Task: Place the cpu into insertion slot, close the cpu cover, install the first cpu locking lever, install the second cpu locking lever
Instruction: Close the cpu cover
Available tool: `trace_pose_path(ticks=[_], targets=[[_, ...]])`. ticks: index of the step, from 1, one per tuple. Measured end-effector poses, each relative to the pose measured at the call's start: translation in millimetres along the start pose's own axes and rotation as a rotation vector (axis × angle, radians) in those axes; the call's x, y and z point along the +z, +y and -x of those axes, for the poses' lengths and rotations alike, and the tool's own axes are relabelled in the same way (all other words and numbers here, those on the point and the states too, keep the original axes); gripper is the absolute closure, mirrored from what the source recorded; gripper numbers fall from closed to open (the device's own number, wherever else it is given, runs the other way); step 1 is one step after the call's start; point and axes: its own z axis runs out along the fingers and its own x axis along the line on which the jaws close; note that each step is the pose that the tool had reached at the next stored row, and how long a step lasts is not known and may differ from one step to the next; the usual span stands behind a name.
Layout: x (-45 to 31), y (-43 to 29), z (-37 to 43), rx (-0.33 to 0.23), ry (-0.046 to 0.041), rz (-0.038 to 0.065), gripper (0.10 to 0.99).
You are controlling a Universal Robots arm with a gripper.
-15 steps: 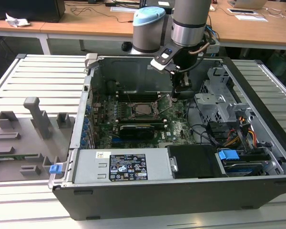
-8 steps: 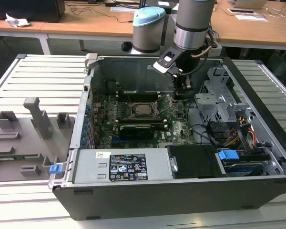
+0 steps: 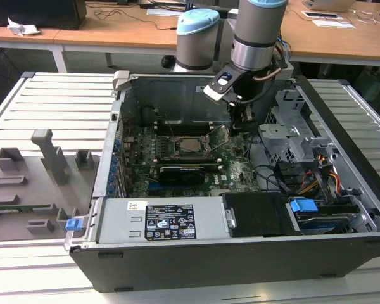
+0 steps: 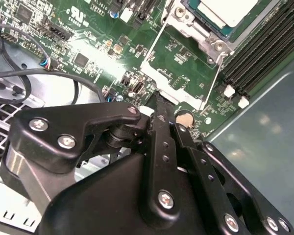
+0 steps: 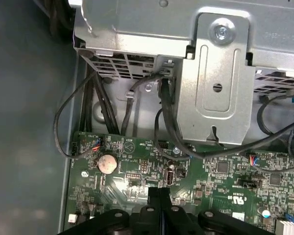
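The cpu point(image 3: 191, 145) point(image 4: 225, 10), with its silvery-beige top, lies in the insertion slot point(image 3: 178, 149) in the middle of the motherboard. The cpu cover point(image 4: 154, 68) point(image 3: 219, 136), a thin silver frame, is swung open off the slot toward the exterior view's right, and green board shows through its cut-out. Thin wire levers run along the cover's sides. My gripper point(image 3: 240, 123) point(image 4: 158, 100) point(image 5: 159, 192) hangs low over the board, shut with nothing between its fingers. Its tip is right at the cover's free edge; contact is unclear.
A metal drive cage point(image 5: 215, 73) with black cables point(image 5: 161, 112) stands just beyond the gripper. A coin battery point(image 5: 108, 163) lies near the tip. Memory slots point(image 4: 264, 44) flank the socket, and a long black card point(image 3: 183, 172) and the power supply point(image 3: 158, 221) lie toward the front.
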Motion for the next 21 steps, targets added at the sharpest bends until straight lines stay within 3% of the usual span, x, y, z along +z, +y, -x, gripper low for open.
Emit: trace_pose_path(ticks=[6, 21], targets=[[-2.9, -1.3, -0.1, 0.0, 0.0036, -0.031, 0.98], [-3.1, -14.9, -1.4, 0.0, 0.0036, -0.032, 0.98]])
